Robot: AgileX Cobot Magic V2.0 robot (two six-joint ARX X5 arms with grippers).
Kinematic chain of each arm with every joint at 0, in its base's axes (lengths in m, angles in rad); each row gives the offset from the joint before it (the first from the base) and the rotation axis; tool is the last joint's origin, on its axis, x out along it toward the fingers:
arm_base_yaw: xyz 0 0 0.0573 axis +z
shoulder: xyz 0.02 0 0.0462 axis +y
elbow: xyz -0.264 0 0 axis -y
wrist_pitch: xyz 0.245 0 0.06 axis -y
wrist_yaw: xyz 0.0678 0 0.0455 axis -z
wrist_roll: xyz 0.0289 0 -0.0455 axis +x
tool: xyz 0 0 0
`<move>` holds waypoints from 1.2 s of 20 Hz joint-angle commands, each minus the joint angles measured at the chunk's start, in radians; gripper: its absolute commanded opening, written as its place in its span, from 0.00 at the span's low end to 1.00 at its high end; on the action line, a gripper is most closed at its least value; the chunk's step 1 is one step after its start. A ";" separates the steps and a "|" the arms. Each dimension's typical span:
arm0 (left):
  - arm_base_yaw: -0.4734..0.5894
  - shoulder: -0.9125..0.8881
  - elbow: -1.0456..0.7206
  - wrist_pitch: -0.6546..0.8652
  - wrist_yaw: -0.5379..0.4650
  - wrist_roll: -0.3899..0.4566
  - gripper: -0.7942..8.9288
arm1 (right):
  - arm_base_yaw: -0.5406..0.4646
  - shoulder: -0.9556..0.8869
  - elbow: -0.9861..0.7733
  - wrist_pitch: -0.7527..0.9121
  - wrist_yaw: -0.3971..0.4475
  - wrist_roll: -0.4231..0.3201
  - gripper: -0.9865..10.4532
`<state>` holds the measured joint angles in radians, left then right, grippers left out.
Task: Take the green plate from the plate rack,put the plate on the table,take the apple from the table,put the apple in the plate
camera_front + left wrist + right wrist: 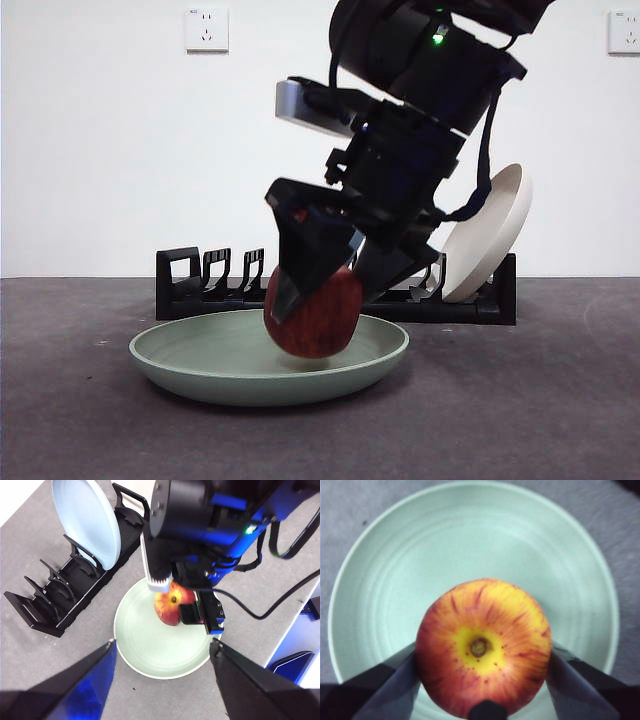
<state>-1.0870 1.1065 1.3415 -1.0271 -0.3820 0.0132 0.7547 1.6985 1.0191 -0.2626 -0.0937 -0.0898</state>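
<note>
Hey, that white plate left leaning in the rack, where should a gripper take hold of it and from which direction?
Grip the beige-white plate at its top rim, coming down from above, with one of the fingers on each face. It stands tilted in the plate rack, so its upper edge is free, while its lower edge sits down in the slots. The right gripper holds the apple.

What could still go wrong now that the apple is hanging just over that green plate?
1. The right hand grips the apple slightly above the green plate; released from here, it might drop and roll toward the shallow rim.
2. The apple hangs off-centre, nearer one side of the plate, so rolling off seems possible.
3. The beige-white plate leans in the plate rack close behind the arm; a wide retreat could nudge it.
</note>
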 commanded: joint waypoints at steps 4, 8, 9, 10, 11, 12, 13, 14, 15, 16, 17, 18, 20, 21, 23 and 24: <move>0.000 0.001 0.001 0.001 0.000 -0.014 0.40 | 0.008 0.062 0.003 -0.006 -0.003 -0.006 0.07; 0.000 0.001 0.001 0.001 0.000 -0.014 0.40 | 0.008 0.074 0.003 -0.021 -0.002 -0.016 0.48; 0.000 0.001 0.001 0.001 0.000 -0.014 0.40 | 0.008 0.074 0.003 -0.022 -0.002 -0.016 0.50; 0.000 0.001 0.001 0.001 0.000 -0.014 0.40 | 0.008 0.074 0.003 -0.023 -0.002 -0.016 0.50; 0.000 0.001 0.001 0.001 0.000 -0.014 0.40 | 0.008 0.074 0.003 -0.022 -0.002 -0.016 0.50; 0.000 0.001 0.001 0.001 0.000 -0.014 0.40 | 0.008 0.074 0.003 -0.021 -0.002 -0.016 0.51; 0.000 0.001 0.001 0.001 0.000 -0.014 0.40 | 0.008 0.074 0.003 -0.021 -0.002 -0.016 0.52; 0.000 0.001 0.001 0.001 0.000 -0.014 0.40 | 0.008 0.074 0.003 -0.018 -0.002 -0.016 0.56; 0.000 0.001 0.001 0.001 0.000 -0.014 0.40 | 0.008 0.074 0.003 -0.013 -0.002 -0.016 0.58; 0.000 0.001 0.001 0.001 0.000 -0.014 0.40 | 0.008 0.071 0.003 -0.009 -0.001 -0.016 0.58; 0.000 0.001 0.001 0.001 0.000 -0.014 0.40 | 0.008 0.065 0.003 -0.009 0.000 -0.016 0.58; 0.000 0.001 0.001 0.001 0.000 -0.014 0.40 | 0.008 0.052 0.003 -0.012 0.000 -0.016 0.58; 0.000 0.001 0.001 0.001 -0.001 -0.014 0.40 | 0.008 0.008 0.003 -0.037 -0.001 -0.015 0.58; 0.000 0.001 0.001 0.002 -0.001 -0.014 0.40 | 0.008 -0.023 0.003 -0.064 0.000 -0.015 0.58; 0.000 0.001 0.001 0.008 -0.001 -0.014 0.40 | 0.008 -0.100 0.003 -0.142 0.000 -0.015 0.58; 0.000 0.001 0.001 0.009 -0.001 -0.014 0.40 | 0.008 -0.145 0.003 -0.185 -0.001 -0.015 0.58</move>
<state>-1.0870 1.1065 1.3415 -1.0256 -0.3820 0.0132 0.7593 1.5608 1.0283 -0.4458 -0.0944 -0.1020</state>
